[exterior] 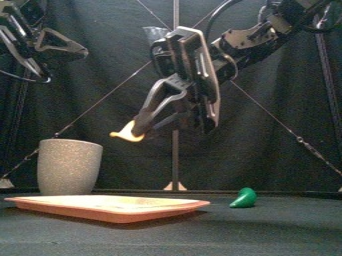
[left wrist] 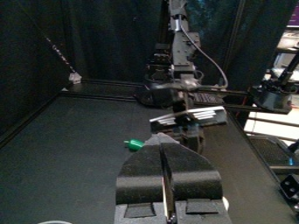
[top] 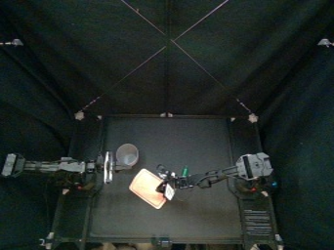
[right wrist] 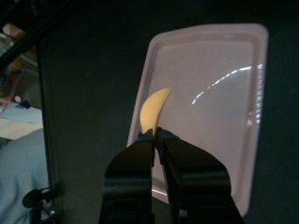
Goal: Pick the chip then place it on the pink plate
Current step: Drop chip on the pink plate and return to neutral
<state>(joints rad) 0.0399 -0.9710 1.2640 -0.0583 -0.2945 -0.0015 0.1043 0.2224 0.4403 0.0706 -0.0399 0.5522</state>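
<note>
The chip [exterior: 124, 131], a small curved yellow piece, is held up in the air by the right hand [exterior: 139, 128], whose two jaws are clamped on one end of it. The right wrist view shows it plainly: the jaws meet on the chip [right wrist: 156, 108] and its free end curls out past their tips. Straight beneath it lies the pink plate [right wrist: 216, 83]. From the front, the chip hangs well clear of the pink plate [exterior: 107, 205], over the plate's middle, with open space between the two.

The plate lies flat on the table [top: 209, 220], about midway between the left and right edges and a little toward the left, turned at a slant to the table's sides [top: 150, 187]. The right arm comes in from the right edge and reaches to the middle, so the right hand [top: 166, 182] is over the plate.

A grey cup [exterior: 70, 165] stands upright just behind the plate, toward the left edge, and apart from the chip. A small green toy [exterior: 245, 198] lies on the table to the right of the plate, not touching it; it also shows in the left wrist view [left wrist: 135, 143].

The left hand [left wrist: 170, 156] rests near the left edge, level with the cup, its jaws pressed together and holding nothing.
</note>
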